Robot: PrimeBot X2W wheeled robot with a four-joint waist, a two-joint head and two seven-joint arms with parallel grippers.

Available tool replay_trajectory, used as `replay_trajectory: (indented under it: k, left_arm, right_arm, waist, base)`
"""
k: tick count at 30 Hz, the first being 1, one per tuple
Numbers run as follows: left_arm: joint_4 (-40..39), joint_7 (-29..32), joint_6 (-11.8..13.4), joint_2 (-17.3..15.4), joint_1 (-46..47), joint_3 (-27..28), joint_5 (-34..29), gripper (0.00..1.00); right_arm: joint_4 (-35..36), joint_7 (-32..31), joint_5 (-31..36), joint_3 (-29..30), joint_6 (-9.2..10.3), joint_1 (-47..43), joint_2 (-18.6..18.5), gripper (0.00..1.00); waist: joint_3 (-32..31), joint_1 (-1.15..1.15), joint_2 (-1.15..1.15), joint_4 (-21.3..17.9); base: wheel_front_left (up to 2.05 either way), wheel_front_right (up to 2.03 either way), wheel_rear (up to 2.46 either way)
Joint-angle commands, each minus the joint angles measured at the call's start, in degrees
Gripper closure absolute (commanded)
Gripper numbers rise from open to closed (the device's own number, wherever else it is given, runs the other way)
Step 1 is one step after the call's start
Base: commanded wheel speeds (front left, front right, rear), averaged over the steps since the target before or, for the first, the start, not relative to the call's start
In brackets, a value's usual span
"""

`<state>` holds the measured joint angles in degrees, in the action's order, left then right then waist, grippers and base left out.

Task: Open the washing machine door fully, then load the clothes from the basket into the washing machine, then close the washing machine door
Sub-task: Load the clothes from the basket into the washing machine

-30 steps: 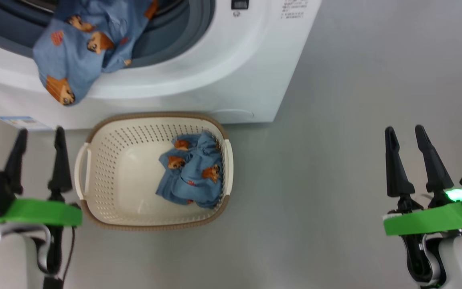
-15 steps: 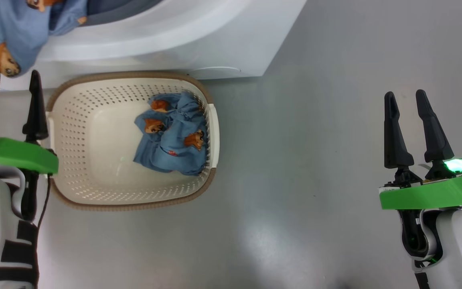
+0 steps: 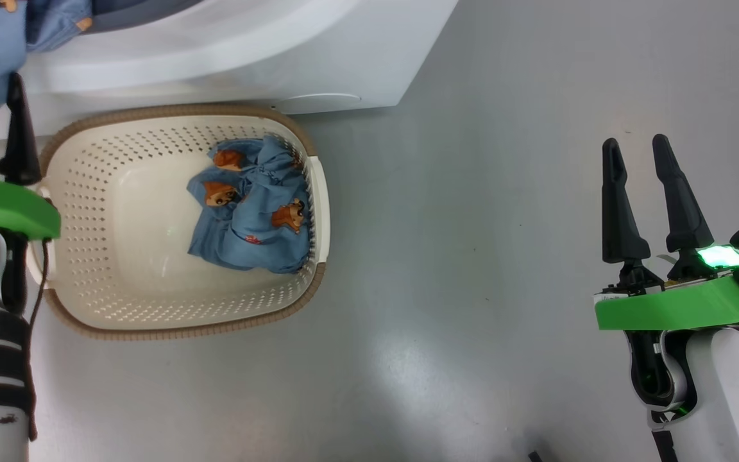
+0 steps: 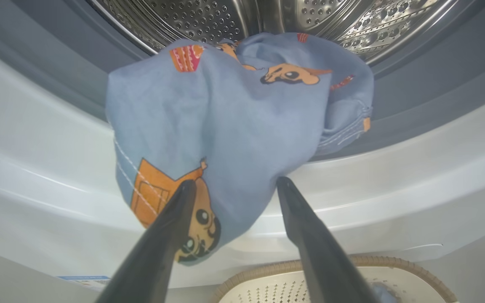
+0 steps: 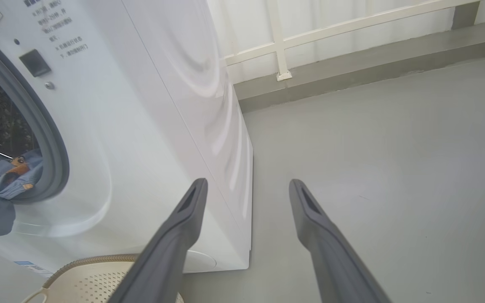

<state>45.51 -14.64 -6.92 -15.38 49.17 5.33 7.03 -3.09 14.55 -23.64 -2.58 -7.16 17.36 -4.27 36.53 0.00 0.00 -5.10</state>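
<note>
R gripper [image 3: 634,141] hung at lower right of head view over bare grey floor [image 3: 472,269], fingers spread, holding nothing. L gripper [image 4: 235,182] was at far left edge, fingers also apart. In L wrist view its tips lay in front of a hanging bear-print piece [image 4: 225,126], not pinching it. Basket [image 3: 170,332] sat mid-left on floor, just beside washing machine [image 3: 280,58] front, w/ a bundle of clothes [image 3: 247,218] in its right half. Further back, upper left, the bear-print piece draped over the opening's lip, partly inside drum [image 4: 192,17].
</note>
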Motion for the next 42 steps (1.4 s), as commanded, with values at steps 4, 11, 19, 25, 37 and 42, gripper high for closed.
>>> replay_trajectory:
  k: [4, 11, 19, 25, 37, 42]
  left_arm:
    - [0.2, -0.4, 0.7, -3.7, 1.6, 2.0, -1.3, 0.0]
    - [0.2, -0.4, 0.5, -3.8, 2.4, 2.6, -1.6, 1.0]
    - [-2.8, -0.4, -0.3, -3.4, 3.2, 1.9, -0.9, 1.0]
    - [-5.8, -0.4, -0.5, -2.7, 4.9, -1.5, -0.2, 1.0]
    - [0.7, -0.4, -0.6, -6.2, 18.2, -12.0, 6.3, 1.0]
    - [-2.4, -0.4, -0.6, -8.9, 23.7, -11.0, 5.9, 1.0]
  right_arm:
    - [1.6, 0.4, 0.7, -1.5, -0.33, -0.1, 0.1, 0.0]
    - [1.7, 0.4, 0.9, -1.3, -0.33, -0.4, 0.4, 0.0]
    - [1.4, 0.4, 0.6, -1.7, -0.33, -0.2, 0.8, 0.0]
    - [1.2, 0.4, 0.2, -2.4, -0.33, 0.4, 1.2, 0.0]
    - [1.3, 0.4, -2.3, -3.4, -0.33, 1.1, 1.4, 0.0]
    - [1.6, 0.4, -3.5, -3.8, -0.33, 1.8, 1.4, 0.0]
  waist:
    - [0.3, 0.0, 0.0, -0.7]
    - [0.1, 0.0, 0.0, -1.0]
    - [0.0, 0.0, 0.0, -0.6]
    - [0.5, 0.0, 0.0, -0.9]
    - [2.5, 0.0, 0.0, -4.4]
    - [3.9, 0.0, 0.0, -6.2]
  base:
    - [0.0, 0.0, 0.0]
    - [0.0, 0.0, 0.0]
    - [0.0, 0.0, 0.0]
    - [0.0, 0.0, 0.0]
    - [0.0, 0.0, 0.0]
    - [0.0, 0.0, 0.0]
